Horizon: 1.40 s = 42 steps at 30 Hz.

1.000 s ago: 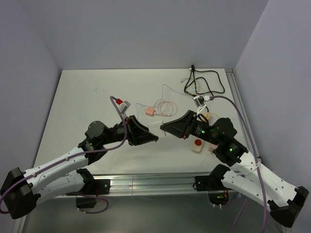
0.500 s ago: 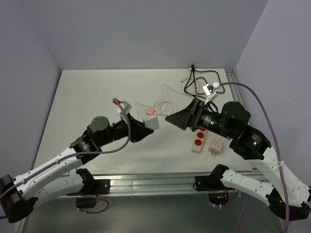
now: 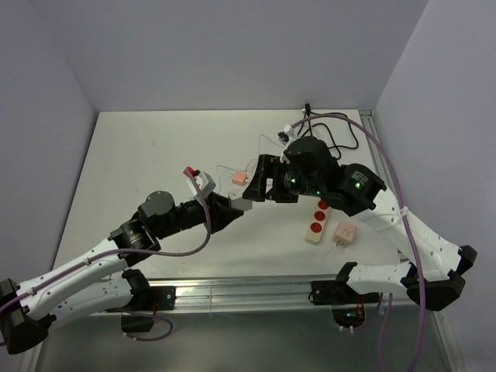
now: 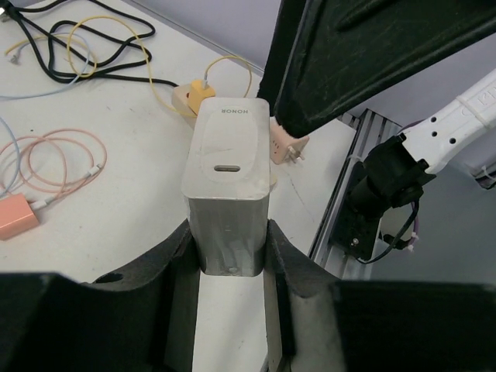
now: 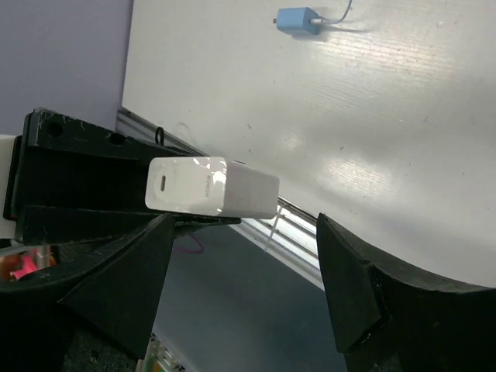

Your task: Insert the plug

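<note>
White charger plug [image 4: 227, 155] clenched in left pincer [image 4: 229, 230] — right pincer [image 5: 244, 229] released (agape, near it)

soft, even overhead light fills the top view, with faint shadows on the table [image 3: 139, 155]. the right wrist view has glare patches on the tabletop and a sheen on the white plug [image 5: 213, 187]. the left wrist view's edges are dark and soft.

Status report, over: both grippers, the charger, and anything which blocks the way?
Left gripper shut on white charger. Right gripper open, close, facing charger's tip. Power strip lies on table, right arm over its far end.
</note>
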Available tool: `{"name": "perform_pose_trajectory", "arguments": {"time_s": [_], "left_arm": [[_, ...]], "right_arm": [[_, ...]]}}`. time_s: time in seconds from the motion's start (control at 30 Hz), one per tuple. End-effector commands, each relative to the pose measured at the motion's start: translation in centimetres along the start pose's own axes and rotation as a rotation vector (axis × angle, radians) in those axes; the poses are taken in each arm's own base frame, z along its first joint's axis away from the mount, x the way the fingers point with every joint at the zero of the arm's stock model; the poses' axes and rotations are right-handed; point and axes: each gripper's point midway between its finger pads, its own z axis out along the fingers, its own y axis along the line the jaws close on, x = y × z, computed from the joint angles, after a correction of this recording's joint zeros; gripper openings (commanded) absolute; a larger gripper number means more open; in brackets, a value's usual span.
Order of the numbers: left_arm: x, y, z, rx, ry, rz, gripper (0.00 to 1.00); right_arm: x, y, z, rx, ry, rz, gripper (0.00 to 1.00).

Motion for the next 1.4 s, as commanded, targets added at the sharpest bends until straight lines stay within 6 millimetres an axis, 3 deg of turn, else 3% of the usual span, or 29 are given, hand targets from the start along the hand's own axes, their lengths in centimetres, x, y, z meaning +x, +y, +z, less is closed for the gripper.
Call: {"name": "perform_pose_trajectory", "arguments": {"time_s": [0.0, 0.3, 0.8, 1.37], "left_arm": [[-2.4, -0.7, 0.0, 0.013, -0.084, 0.076, 0.0], [-1.7, -1.5, 0.4, 0.012, -0.041, 0.1, 0.0], [-1.3, -1.8, 0.2, -0.011, -0.033, 0.122, 0.0], [-0.8, -2.3, 0.1, -0.008, -0.02, 0.139, 0.0]], "right_arm": [[-1.0, 1.1, -1.0, 0.024, -0.039, -0.064, 0.8], [-0.5, 3.1, 0.7, 0.089, 0.041, -0.171, 0.79], [1.6, 0.5, 1.4, 0.259, 0.183, -0.246, 0.77], [3.3, 1.8, 2.0, 0.22, 0.345, -0.263, 0.73]]}}
